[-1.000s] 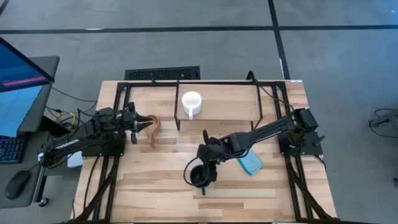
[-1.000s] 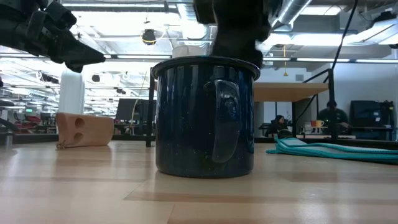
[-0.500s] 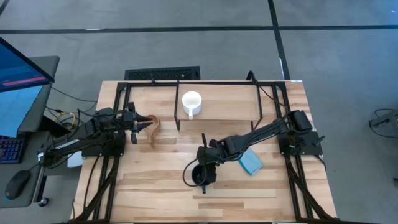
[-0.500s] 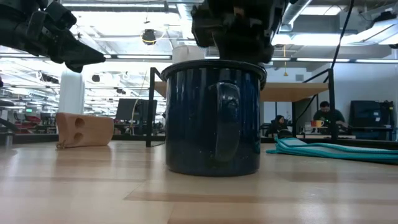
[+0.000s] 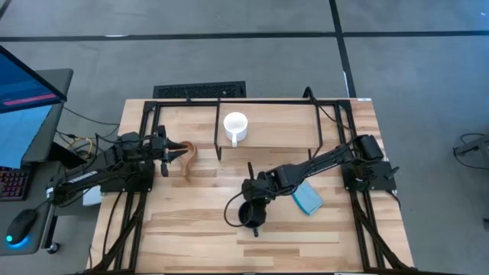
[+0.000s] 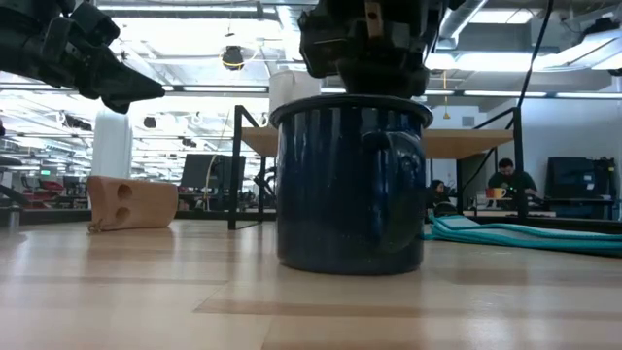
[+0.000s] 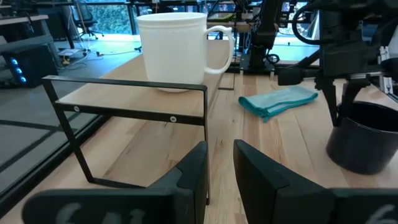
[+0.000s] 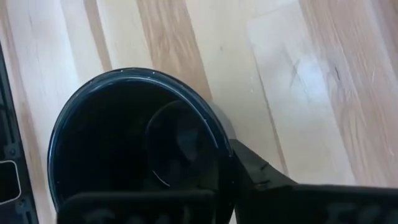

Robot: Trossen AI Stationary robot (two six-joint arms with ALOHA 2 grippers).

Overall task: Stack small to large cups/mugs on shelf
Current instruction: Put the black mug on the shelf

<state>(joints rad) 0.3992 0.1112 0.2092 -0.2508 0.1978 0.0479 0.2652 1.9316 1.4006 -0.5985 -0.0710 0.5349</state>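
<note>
Dark navy mug (image 5: 248, 215) stands on the wooden bench (image 5: 191, 229), the right hand (image 5: 255, 203) clamped on its rim; the left hand (image 5: 182, 151) waits, slightly parted, empty.

You could not see the tan object (image 5: 189, 160) whole from above; the left gripper (image 5: 177, 150) covered part of it. In the low view the right gripper (image 6: 364, 44) was cut off by the top edge above the navy mug (image 6: 350, 185).

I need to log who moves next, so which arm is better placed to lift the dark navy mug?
The right. Its gripper is directly over the dark navy enamel mug, one finger inside the rim. The left gripper waits beside the tan-brown object.
</note>
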